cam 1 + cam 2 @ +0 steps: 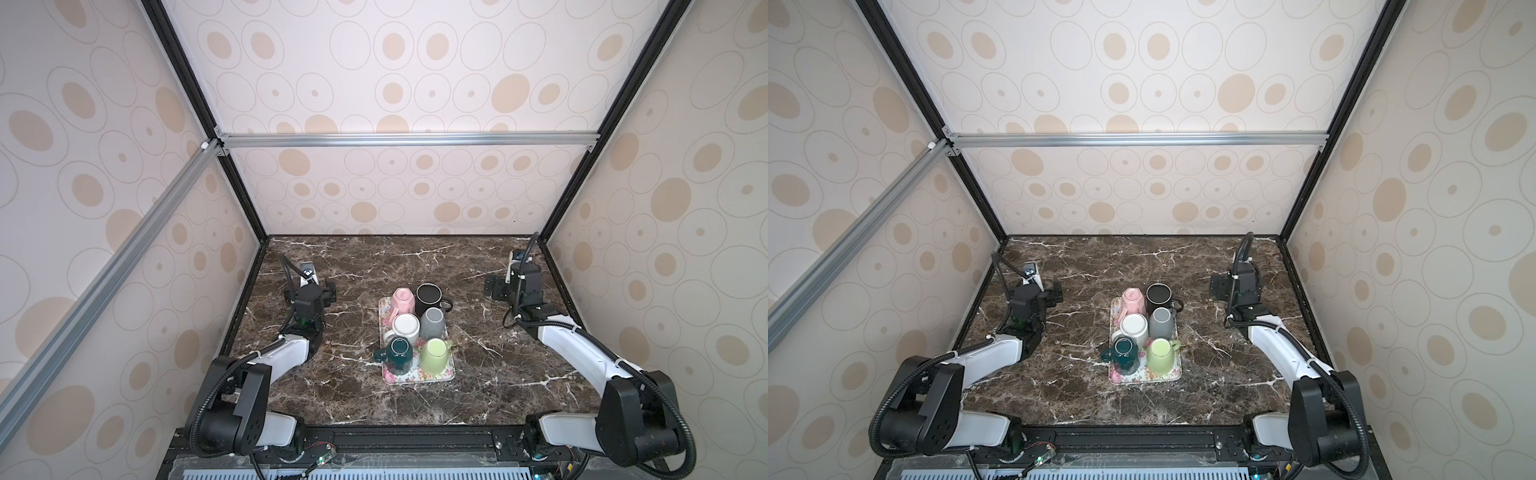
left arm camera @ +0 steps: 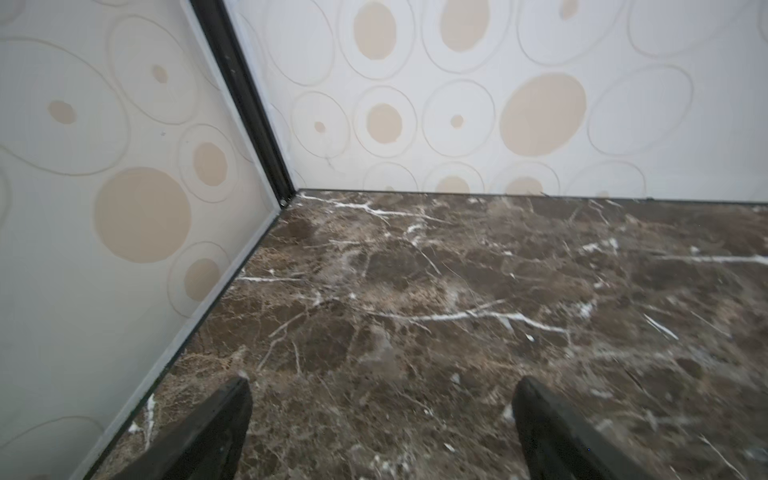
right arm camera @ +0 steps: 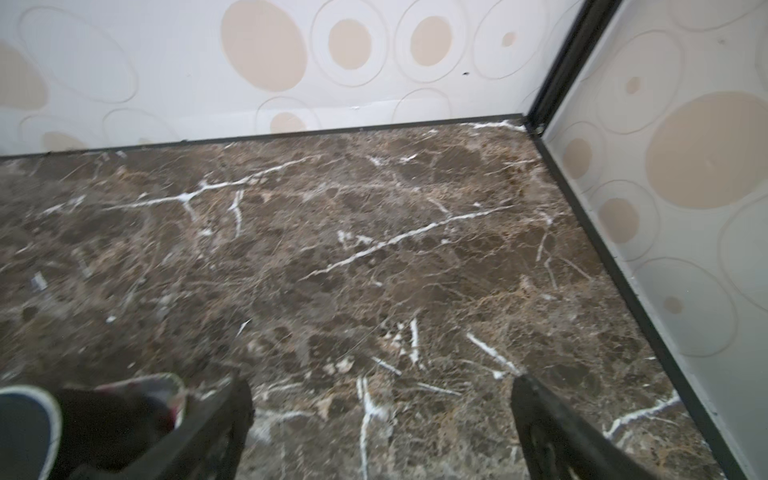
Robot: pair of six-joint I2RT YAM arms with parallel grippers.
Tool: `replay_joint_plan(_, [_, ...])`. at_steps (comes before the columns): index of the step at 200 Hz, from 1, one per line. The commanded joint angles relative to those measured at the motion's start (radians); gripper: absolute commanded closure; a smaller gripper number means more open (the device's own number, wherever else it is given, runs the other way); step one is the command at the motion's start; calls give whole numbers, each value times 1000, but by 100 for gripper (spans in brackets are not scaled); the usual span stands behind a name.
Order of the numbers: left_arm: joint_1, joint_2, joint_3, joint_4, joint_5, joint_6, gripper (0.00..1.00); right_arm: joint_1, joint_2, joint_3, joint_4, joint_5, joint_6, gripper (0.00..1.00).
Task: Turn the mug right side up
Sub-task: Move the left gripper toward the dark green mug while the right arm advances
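Both top views show a tray (image 1: 415,379) midway on the table (image 1: 498,374), holding three pairs: teal mug (image 1: 398,352) and green mug (image 1: 434,353) nearest, white mug (image 1: 406,326) and grey mug (image 1: 432,324) behind, pink mug (image 1: 402,300) and black mug (image 1: 429,294) farthest, the black one mouth up. Level with that far pair, left gripper (image 1: 330,292) and right gripper (image 1: 493,287) hang well apart from the tray at either side, jaws spread wide, holding nothing.

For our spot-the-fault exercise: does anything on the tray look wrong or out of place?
Yes. On the floral tray the grey mug, light green mug and white mug stand mouth down, closed bases facing up. Nothing looks spilled or broken.
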Motion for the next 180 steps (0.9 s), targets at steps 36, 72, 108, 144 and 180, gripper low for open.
replay_joint_plan(36, [-213, -85, 47, -376, 65, -155, 2, 100, -140, -1, -340, -288, 72, 1])
replay_joint_plan(72, [-345, -118, 67, -555, 106, -245, 2, 104, -237, -41, -418, -426, 78, 1])
replay_joint_plan(108, [-463, -221, 39, -681, 108, -285, 2, 105, -313, -44, -466, -440, 86, 1])
replay_joint_plan(144, [-511, -368, -23, -715, 186, -337, 2, 105, -341, -26, -479, -461, 87, 0])
replay_joint_plan(180, [-522, -397, -35, -746, 203, -357, 2, 105, -355, -17, -478, -483, 100, 0])
